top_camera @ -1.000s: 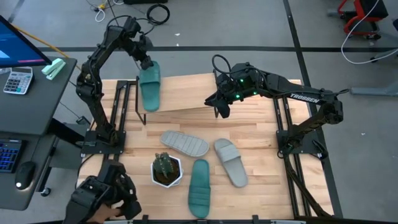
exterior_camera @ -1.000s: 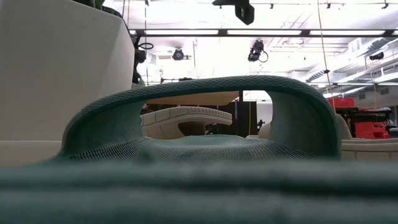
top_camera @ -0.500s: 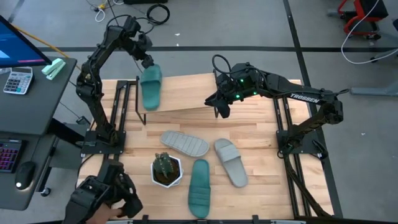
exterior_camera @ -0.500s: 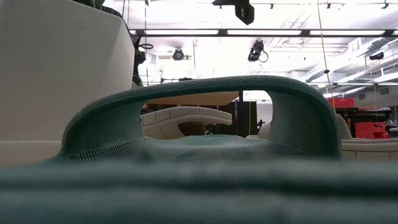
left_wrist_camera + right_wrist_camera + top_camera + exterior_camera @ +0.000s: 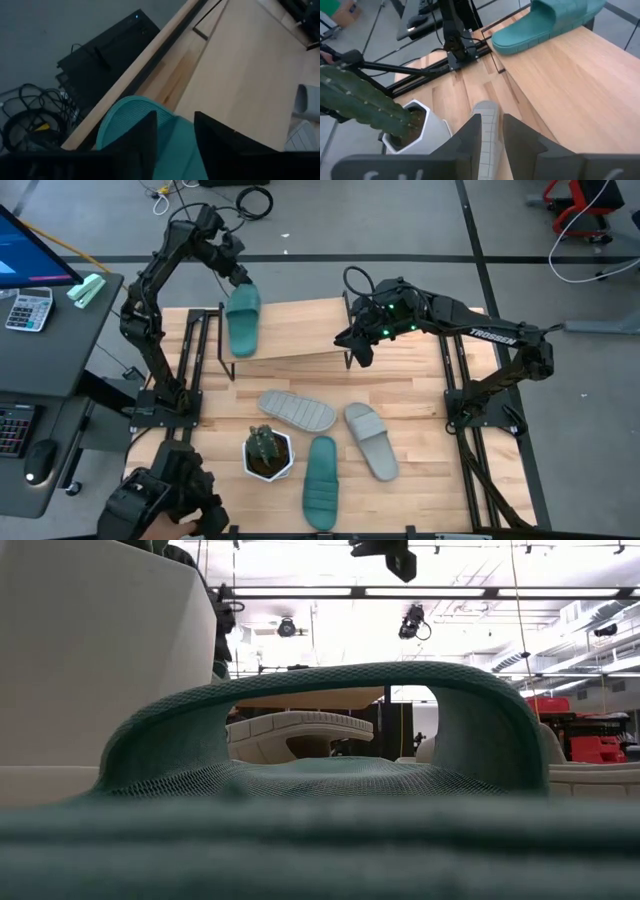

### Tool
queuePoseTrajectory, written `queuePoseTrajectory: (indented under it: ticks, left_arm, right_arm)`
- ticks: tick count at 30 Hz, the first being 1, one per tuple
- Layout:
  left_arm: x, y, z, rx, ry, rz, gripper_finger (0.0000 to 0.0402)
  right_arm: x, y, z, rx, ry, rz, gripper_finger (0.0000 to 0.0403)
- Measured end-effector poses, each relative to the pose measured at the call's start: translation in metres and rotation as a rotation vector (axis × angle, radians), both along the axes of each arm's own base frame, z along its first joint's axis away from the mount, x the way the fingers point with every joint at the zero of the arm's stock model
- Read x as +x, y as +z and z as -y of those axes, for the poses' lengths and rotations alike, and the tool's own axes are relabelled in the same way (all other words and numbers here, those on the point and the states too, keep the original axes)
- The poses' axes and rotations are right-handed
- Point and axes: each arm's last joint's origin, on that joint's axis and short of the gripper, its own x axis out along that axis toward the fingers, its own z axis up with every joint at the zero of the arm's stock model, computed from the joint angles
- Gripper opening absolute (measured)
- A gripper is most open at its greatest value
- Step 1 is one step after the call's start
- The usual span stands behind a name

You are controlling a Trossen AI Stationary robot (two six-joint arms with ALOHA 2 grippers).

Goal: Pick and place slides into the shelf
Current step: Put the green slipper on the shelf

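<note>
One teal slide (image 5: 243, 322) lies sole-down along the left end of the shelf (image 5: 300, 330), its far end near the shelf's far edge. My left gripper (image 5: 240, 280) hovers open just above that far end (image 5: 125, 117); teal shows in the gap between its fingers. Two grey slides (image 5: 297, 410) (image 5: 371, 440) and a second teal slide (image 5: 321, 480) lie on the table in front of the shelf. My right gripper (image 5: 360, 358) hangs above the shelf's right part, slightly open, holding nothing.
A cactus in a white pot (image 5: 268, 452) stands near the front, left of the near teal slide. In the low view that slide's strap (image 5: 320, 690) fills the picture. The shelf top right of the placed slide is bare wood. A desk with a keyboard (image 5: 40, 310) stands at the left.
My left gripper has drawn up and back a little from the far end of the teal slide and rolled at the wrist. The slide stays lying on the shelf's left end.
</note>
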Motion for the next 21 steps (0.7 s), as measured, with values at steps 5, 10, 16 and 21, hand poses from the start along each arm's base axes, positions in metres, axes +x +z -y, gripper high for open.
queuePoseTrajectory:
  ticks: [5, 10, 16, 21]
  left_arm:
    - [-0.003, 0.027, 0.021, 0.058, 0.004, 0.038, 0.0075]
    - [-0.001, 0.057, 0.052, 0.1, -0.049, 0.147, 0.0028]
    - [0.01, 0.089, 0.1, 0.135, -0.14, 0.241, 0.0008]
    - [0.019, 0.104, 0.137, 0.154, -0.16, 0.229, 0.0022]
  right_arm:
    - [-0.016, 0.012, 0.0, -0.029, -0.013, 0.031, 0.0086]
    - [-0.037, 0.023, 0.004, -0.05, -0.043, 0.047, 0.0086]
    - [-0.062, 0.032, 0.007, -0.069, -0.077, 0.037, 0.0086]
    - [-0.082, 0.039, 0.003, -0.074, -0.093, 0.028, 0.0086]
